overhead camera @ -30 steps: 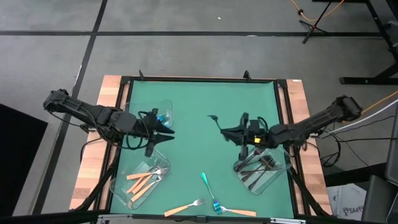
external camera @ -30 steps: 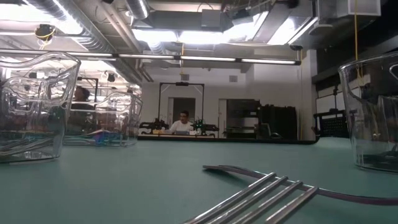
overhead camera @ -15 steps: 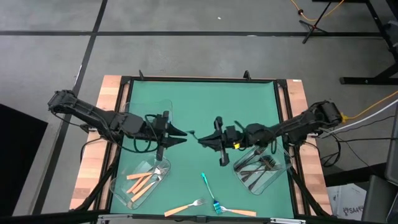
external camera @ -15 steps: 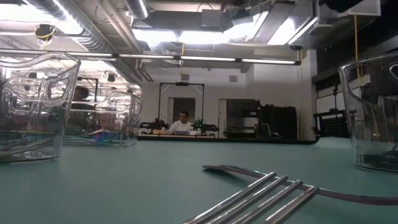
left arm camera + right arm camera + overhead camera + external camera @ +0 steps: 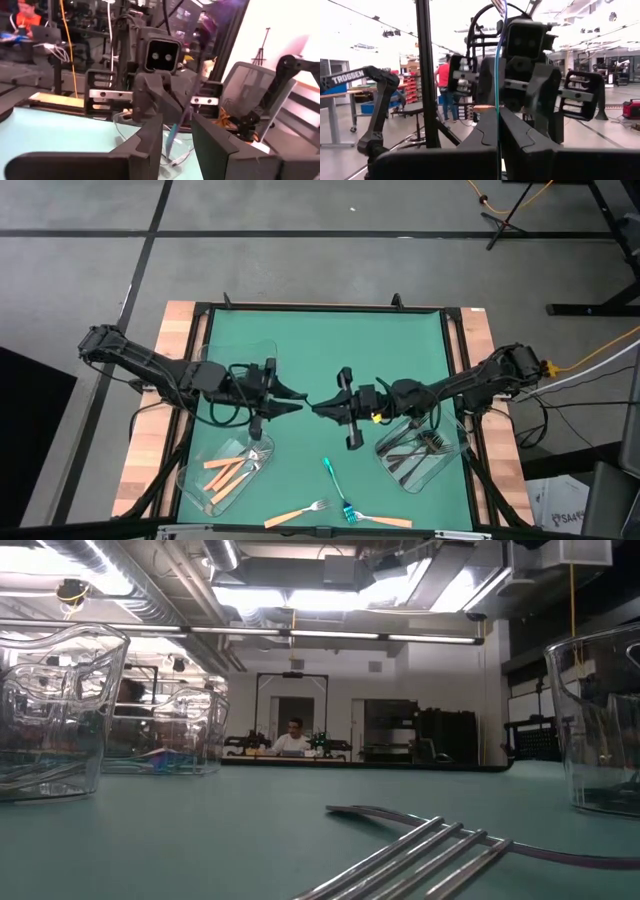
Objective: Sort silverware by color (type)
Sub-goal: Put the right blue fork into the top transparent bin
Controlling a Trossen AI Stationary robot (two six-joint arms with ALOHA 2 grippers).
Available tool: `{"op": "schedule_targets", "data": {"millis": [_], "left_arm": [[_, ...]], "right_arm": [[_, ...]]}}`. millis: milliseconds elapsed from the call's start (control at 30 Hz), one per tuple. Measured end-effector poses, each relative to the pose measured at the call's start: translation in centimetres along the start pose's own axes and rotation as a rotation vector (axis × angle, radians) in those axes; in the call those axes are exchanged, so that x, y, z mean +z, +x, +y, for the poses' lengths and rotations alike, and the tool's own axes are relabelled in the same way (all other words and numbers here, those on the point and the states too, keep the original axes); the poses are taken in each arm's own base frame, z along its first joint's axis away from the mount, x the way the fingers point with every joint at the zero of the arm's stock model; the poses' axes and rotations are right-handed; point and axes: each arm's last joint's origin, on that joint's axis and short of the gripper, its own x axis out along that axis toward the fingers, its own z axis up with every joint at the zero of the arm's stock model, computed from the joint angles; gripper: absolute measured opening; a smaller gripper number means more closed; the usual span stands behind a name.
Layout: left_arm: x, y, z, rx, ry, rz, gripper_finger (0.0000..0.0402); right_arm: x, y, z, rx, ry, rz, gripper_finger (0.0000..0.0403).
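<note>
Both tools have met mid-table; right tool (image 5: 318, 407) pinches blue-teal fork (image 5: 496, 75); left tool (image 5: 300, 399) gapes around it.

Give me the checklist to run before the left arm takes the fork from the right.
1. Right gripper shut on the blue fork: ok.
2. Fork sits between the left gripper's fingers: ok, the left wrist view shows it in the gap.
3. Left gripper gripping the fork: not ok, its jaws are open, with space on both sides.
4. Clearance between the two grippers: cannot tell; their tips almost meet above mid-table.
5. Far left tray ready for the fork: cannot tell; the left arm covers most of it.
</note>
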Motion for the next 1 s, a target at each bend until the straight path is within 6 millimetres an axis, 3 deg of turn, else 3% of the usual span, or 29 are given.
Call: {"op": "schedule_targets", "data": {"millis": [333,1000], "left_arm": [[0.4,0.1,-0.2,-0.022,0.108,-0.048,0.0097],[0.1,1.4,0.0,-0.01,0.142,-0.094,0.0097]], "right_arm": [[0.0,0.0,-0.1,-0.046,0.001,-0.003,0.0],[0.0,0.0,-0.1,-0.046,0.006,0.002,0.0]]}}
